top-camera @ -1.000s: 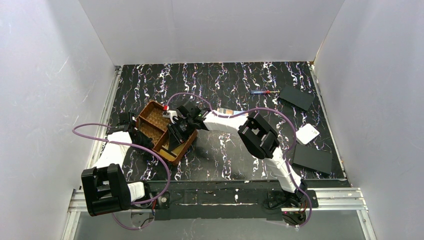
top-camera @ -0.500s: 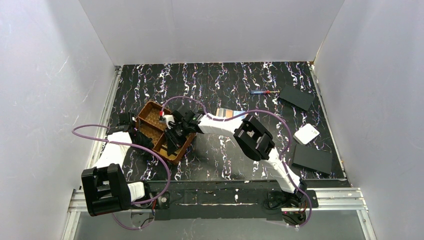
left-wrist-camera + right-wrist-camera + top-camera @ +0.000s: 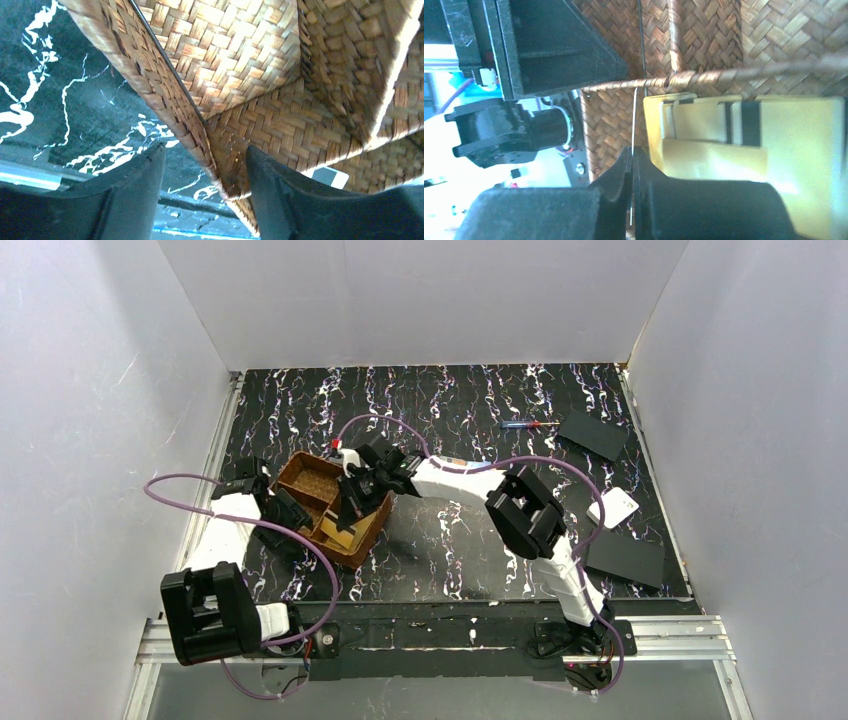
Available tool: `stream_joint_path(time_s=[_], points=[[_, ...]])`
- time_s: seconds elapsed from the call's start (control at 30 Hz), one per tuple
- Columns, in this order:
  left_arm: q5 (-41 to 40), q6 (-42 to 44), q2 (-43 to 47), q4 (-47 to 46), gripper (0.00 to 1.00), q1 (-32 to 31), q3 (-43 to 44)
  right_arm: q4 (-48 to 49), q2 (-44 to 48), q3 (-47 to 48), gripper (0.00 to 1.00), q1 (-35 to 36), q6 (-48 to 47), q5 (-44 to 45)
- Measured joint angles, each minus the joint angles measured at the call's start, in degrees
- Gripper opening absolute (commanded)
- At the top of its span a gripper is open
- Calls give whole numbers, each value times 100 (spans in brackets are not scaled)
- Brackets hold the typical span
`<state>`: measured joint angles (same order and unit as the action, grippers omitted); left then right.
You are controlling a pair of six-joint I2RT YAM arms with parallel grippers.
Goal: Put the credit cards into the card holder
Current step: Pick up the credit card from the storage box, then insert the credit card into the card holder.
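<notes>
The right gripper (image 3: 632,167), low in its wrist view, is pinched closed on a thin pale credit card (image 3: 634,117) seen edge-on. The card sits just left of the cream card holder (image 3: 789,150), which lies in the woven tray (image 3: 704,30). The left gripper (image 3: 205,192) stands partly apart, astride the tray's wall.

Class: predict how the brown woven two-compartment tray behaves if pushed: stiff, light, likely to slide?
The brown woven tray is probably light: thin plaited strips. Its upright walls likely flex slightly yet hold shape. On the smooth black marbled tabletop it may slide unless the left gripper straddling its wall steadies it.
</notes>
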<state>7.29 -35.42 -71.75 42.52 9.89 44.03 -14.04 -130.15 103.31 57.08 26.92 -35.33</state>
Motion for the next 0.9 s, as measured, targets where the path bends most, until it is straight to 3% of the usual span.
stream_joint_path(time_s=[0.27,0.37,0.53,0.73,0.9], points=[[-63,87,15,1259,75,2,1054,605,199,-426,1,-87,634,-127],[-138,15,144,1827,75,0,1700,684,332,-542,1,-129,765,-129],[-111,-310,938,2275,69,2,2288,660,634,-555,5,-304,1014,-136],[498,-575,2328,1620,68,0,1792,970,850,-802,5,-649,1939,-505],[1296,-1021,3442,262,63,-114,671,2776,1145,-2129,4,-909,3707,-881]])
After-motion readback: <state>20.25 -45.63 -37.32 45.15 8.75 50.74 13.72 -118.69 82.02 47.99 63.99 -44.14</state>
